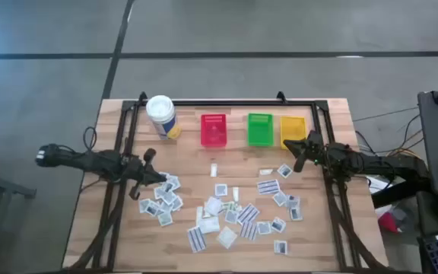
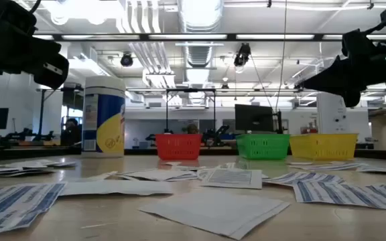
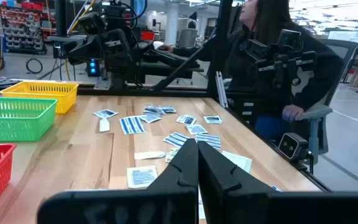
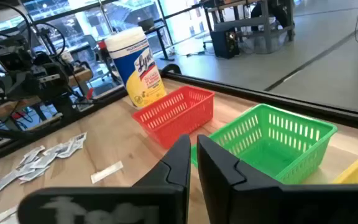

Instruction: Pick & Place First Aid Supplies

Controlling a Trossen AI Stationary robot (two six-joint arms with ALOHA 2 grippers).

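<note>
Many small flat white packets, some with blue prints, lie scattered on the wooden table (image 1: 120,129): a cluster at the left (image 1: 166,199), a spread in the middle (image 1: 226,217) and more at the right (image 1: 284,199). They also show in the low view (image 2: 230,177) and the left wrist view (image 3: 166,127). My left gripper (image 1: 158,177) is shut and empty, raised over the left cluster (image 3: 197,163). My right gripper (image 1: 290,147) is shut and empty, raised in front of the yellow bin (image 1: 293,129), and in its wrist view (image 4: 193,160) faces the green bin (image 4: 272,140).
The red bin (image 1: 214,129), green bin (image 1: 259,128) and yellow bin stand in a row at the table's far side. A white canister with a yellow label (image 1: 162,116) stands to their left. A person sits beyond the table's right edge (image 3: 278,56).
</note>
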